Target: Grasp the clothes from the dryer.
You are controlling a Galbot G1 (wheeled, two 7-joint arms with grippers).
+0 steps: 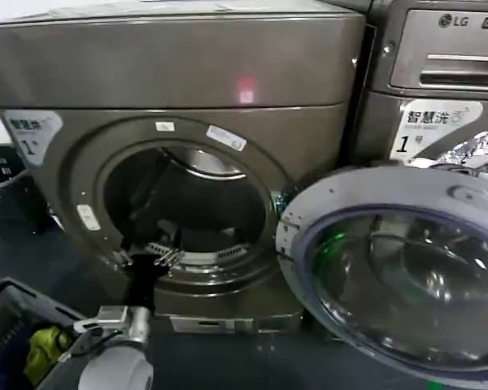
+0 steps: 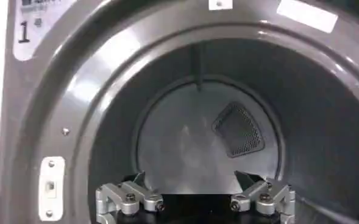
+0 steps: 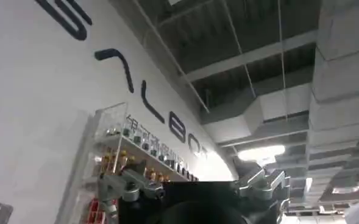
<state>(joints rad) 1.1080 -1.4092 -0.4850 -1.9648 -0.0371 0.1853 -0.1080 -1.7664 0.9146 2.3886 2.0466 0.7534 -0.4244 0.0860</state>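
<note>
From the head view, our left gripper (image 1: pixel 164 253) sits at the lower lip of the dryer (image 1: pixel 171 73) porthole, its door (image 1: pixel 407 268) swung open to the right. The left wrist view shows our fingers (image 2: pixel 130 198) spread wide on nothing, facing a bare steel drum (image 2: pixel 185 140) (we cannot spot the clothes). The right wrist view has our right gripper (image 3: pixel 194 189) open, empty, pointed at the ceiling (image 3: pixel 258 61).
</note>
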